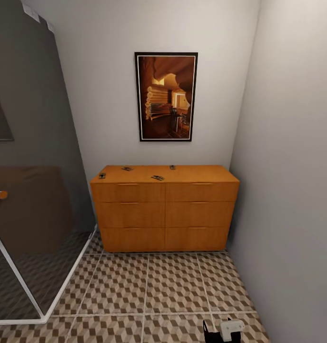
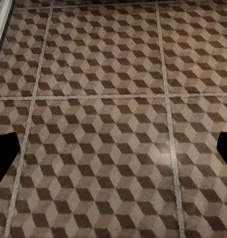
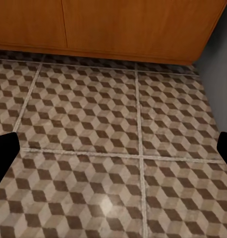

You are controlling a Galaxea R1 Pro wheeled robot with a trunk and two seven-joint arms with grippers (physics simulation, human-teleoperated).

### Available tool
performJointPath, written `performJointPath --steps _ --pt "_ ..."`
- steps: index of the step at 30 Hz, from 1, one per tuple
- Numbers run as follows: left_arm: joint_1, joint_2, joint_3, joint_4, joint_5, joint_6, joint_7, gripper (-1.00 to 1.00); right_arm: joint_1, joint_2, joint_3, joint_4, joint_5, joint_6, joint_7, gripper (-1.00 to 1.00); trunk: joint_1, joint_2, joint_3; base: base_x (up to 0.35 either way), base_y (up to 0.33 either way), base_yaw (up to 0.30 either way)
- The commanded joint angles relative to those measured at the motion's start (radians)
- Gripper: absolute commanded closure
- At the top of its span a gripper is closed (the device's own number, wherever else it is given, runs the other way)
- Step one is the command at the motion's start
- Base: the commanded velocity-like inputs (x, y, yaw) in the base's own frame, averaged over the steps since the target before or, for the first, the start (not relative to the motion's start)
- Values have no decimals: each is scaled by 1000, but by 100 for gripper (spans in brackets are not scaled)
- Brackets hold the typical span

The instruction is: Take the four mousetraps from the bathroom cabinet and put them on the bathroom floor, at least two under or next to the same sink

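Note:
The orange-brown cabinet (image 1: pixel 164 214) stands against the far wall with all its drawers closed. Several small mousetraps lie on its flat top: one at the left edge (image 1: pixel 102 176), one behind it (image 1: pixel 127 168), one near the front middle (image 1: pixel 158 177) and one at the back (image 1: pixel 173 167). The cube-patterned bathroom floor (image 1: pixel 149 290) stretches between me and the cabinet. My left gripper (image 2: pixel 113 154) hangs open over bare tiles. My right gripper (image 3: pixel 113 156) is open too, above tiles near the cabinet's base (image 3: pixel 133 25). Part of my right arm (image 1: pixel 222 329) shows at the lower edge of the head view.
A glass shower enclosure with a white frame (image 1: pixel 34 286) takes up the left side. A grey wall (image 1: pixel 296 190) closes the right, close beside the cabinet. A framed picture (image 1: pixel 166 96) hangs above the cabinet.

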Motion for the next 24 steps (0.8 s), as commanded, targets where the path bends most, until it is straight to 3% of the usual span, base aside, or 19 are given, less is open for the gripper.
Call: performJointPath --steps 1,24 --pt "-1 0 0 1 0 -3 2 -100 -1 0 6 1 8 -1 -10 -100 0 -1 -1 2 0 0" --pt "-1 0 0 10 0 -4 2 -100 -1 -3 5 4 9 5 -9 -100 0 -1 -1 0 0 0"
